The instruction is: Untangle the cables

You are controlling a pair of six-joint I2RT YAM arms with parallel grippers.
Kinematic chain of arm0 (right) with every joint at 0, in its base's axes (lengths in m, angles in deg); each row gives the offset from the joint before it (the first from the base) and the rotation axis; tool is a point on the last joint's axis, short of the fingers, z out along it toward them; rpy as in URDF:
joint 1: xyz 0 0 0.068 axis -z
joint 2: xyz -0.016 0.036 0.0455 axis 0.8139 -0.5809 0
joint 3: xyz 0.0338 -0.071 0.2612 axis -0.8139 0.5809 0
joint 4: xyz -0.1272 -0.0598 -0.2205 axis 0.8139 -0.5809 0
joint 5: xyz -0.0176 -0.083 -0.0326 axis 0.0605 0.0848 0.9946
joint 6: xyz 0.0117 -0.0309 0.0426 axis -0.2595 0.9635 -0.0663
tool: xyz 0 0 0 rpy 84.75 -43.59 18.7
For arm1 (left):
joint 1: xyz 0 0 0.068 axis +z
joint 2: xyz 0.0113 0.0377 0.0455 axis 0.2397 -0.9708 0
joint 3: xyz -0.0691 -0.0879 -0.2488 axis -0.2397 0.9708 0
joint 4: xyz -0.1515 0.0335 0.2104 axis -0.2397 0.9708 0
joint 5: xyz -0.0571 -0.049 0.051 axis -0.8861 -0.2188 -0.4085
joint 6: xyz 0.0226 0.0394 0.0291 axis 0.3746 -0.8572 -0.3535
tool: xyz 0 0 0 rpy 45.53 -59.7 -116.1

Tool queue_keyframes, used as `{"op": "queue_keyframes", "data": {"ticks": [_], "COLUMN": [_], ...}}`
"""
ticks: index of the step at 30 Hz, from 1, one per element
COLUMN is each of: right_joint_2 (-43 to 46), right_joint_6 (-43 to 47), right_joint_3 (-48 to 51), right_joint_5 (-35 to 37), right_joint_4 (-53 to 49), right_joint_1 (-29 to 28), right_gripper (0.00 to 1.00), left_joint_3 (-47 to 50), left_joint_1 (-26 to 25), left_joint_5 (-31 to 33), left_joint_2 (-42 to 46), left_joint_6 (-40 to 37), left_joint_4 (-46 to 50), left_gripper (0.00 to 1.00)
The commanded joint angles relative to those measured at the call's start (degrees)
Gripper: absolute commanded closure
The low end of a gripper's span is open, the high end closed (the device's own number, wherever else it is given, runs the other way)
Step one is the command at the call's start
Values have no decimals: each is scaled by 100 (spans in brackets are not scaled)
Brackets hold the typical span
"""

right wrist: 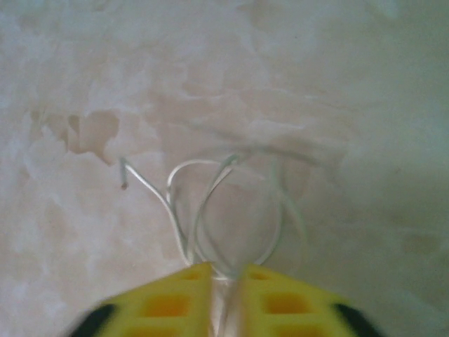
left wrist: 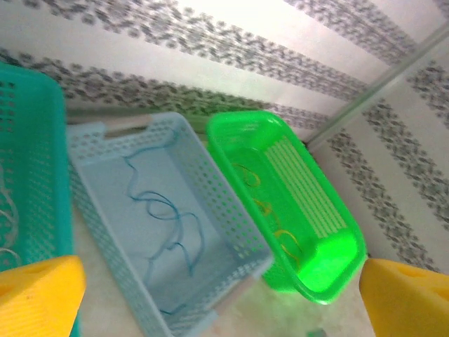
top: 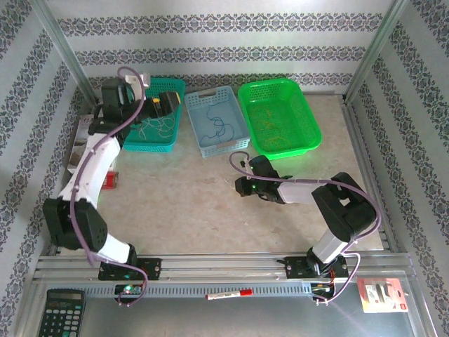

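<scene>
The right pincer [right wrist: 226,274] is clamped on a whitish cable [right wrist: 170,200] looping ahead of it over the bench [right wrist: 337,105]; the left pincer [left wrist: 221,309] stands wide apart

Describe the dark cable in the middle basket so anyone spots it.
Three baskets line the far edge of the table; find the pale blue basket in the middle. Inside curls a dark blue cable; the teal basket holds whitish wires, the green basket yellow-orange ones.
</scene>
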Motion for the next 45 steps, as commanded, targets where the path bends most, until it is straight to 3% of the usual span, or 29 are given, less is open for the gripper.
{"op": "queue_keyframes", "data": {"ticks": [1,11,17,28,45], "right_joint_2": [73,1652,1936,2026,2220], "right_joint_6": [27,-777,-1304,-1737,-1851], "right_joint_3": [-121,-46,-353,-594,-627], "right_joint_5": [-275,-1071,-1434,-1858,-2003], "right_joint_4": [150,62,42,114,114], "right_joint_1": [51,198,286,287,223], "right_gripper": [100,100,100,100,100], "left_joint_3": [643,2576,3141,2950,2728], "left_joint_1": [-245,-1224,-1853,-2730,-2963], "left_joint_5": [-8,-176,-51,1000,844], "left_joint_2": [430,1506,1749,1788,1360], "left_joint_6": [202,388,533,-847,-1087], "left_joint_4": [-293,-1230,-2012,-1303,-1440], "left_gripper": [0,0,10,19,27]}}
